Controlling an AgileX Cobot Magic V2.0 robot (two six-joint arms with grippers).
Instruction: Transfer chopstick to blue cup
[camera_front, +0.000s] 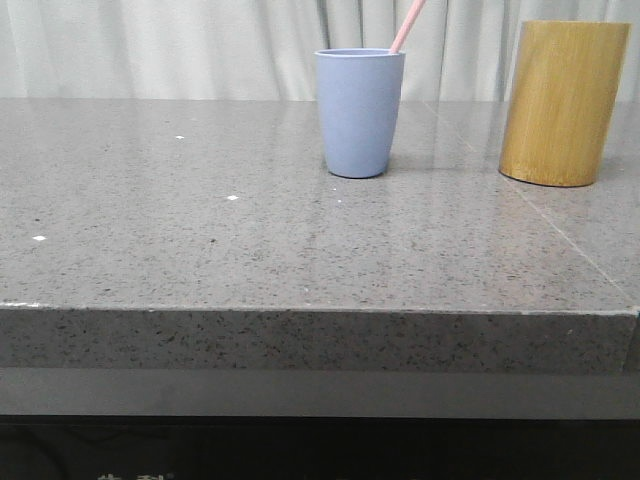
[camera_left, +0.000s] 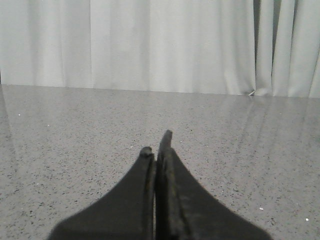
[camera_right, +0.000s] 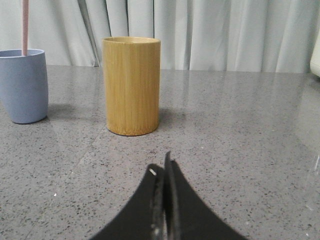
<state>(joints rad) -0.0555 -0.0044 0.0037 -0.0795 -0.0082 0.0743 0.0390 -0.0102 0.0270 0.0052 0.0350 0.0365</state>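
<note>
The blue cup (camera_front: 360, 112) stands upright near the back middle of the grey stone table. A pale pink chopstick (camera_front: 407, 25) leans out of it toward the upper right, its top cut off by the frame. The right wrist view has the same blue cup (camera_right: 22, 85) with the chopstick (camera_right: 24, 26) standing in it. My left gripper (camera_left: 157, 149) is shut with nothing in it, low over bare tabletop. My right gripper (camera_right: 161, 167) is also shut and empty, a short way in front of the bamboo holder.
A taller yellow-brown bamboo holder (camera_front: 563, 102) stands to the right of the cup, also seen as the bamboo holder (camera_right: 131, 85) from the right wrist. White curtains hang behind the table (camera_front: 200, 230). Its front edge runs across the near side.
</note>
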